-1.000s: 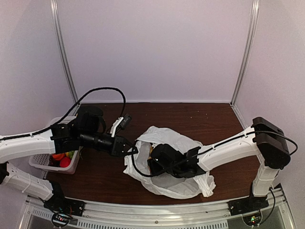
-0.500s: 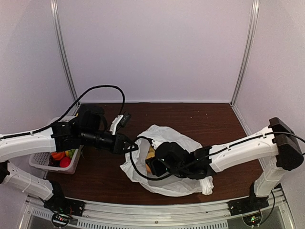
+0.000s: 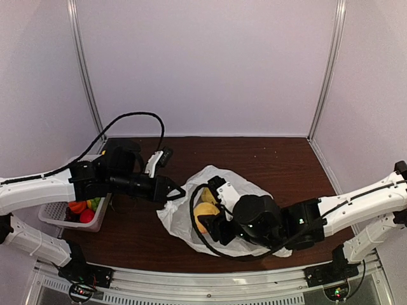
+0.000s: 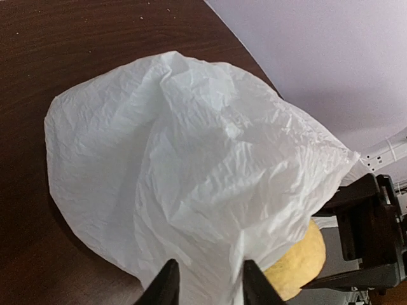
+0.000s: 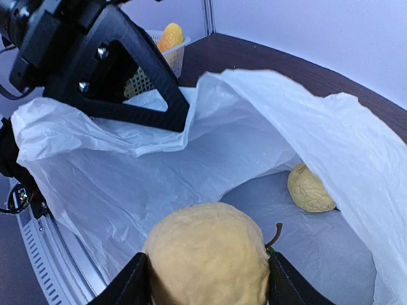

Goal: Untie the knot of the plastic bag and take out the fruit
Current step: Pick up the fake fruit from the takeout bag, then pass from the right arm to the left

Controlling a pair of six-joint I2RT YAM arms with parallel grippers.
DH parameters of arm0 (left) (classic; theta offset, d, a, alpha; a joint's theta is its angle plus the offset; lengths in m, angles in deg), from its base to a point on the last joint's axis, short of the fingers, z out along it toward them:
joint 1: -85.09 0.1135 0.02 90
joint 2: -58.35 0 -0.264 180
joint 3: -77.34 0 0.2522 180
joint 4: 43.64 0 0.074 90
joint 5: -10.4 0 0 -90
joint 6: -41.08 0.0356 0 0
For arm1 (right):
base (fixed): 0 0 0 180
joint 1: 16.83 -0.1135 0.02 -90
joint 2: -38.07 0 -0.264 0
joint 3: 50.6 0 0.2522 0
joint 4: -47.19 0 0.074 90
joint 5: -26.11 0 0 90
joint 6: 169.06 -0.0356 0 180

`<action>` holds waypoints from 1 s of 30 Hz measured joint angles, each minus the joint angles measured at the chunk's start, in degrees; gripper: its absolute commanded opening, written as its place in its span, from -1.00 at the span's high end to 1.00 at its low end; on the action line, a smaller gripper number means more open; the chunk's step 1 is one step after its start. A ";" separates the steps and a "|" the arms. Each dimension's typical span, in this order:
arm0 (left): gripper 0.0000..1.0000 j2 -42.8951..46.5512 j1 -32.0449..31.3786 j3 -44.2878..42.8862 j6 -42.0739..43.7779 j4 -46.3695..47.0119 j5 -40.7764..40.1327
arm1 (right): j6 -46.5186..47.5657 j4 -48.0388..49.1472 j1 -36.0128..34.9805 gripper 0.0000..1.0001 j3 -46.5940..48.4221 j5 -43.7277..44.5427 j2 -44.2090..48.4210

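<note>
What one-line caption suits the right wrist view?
Right jaws grip a yellow fruit at the open plastic bag; another fruit inside.

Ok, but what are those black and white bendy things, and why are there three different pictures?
Those are two robot arms fixed to the near edge of a brown table. One picture looks down from above them. The other two come from little cameras on each arm's wrist, so you see that arm's own tool close. On the table lies a white plastic bag, its mouth open, and at the left a white basket with more fruit. The left tool has the bag's rim between its fingers; how tightly, I cannot tell. The right tool reaches inside and grips a round yellow fruit. A smaller lumpy yellow fruit lies in the bag.
</note>
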 measured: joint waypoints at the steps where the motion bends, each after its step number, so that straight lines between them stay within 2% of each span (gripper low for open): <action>1: -0.39 0.02 0.00 -0.33 0.00 -0.42 -0.28 | 0.02 0.07 -0.17 -0.13 0.00 0.37 1.40; 3: -0.66 0.39 0.00 -1.18 0.20 -1.18 -1.40 | 0.42 0.48 -0.42 -0.14 0.00 1.29 4.15; 6: -0.77 2.08 0.00 -3.50 0.61 -4.09 -3.78 | 1.46 1.53 -0.44 -0.14 0.00 2.21 7.91; 11: -0.80 5.68 0.00 -9.57 1.79 -7.63 -5.38 | 4.90 3.37 -0.44 -0.15 0.52 3.80 12.85; 15: -0.82 6.45 -0.15 -14.27 1.86 -7.52 -2.97 | 9.16 5.68 -0.44 -0.15 1.97 4.68 14.80; 30: -0.95 -1.66 -3.50 -18.53 -4.37 3.63 11.96 | 22.49 11.34 -0.44 -0.15 8.87 4.83 13.16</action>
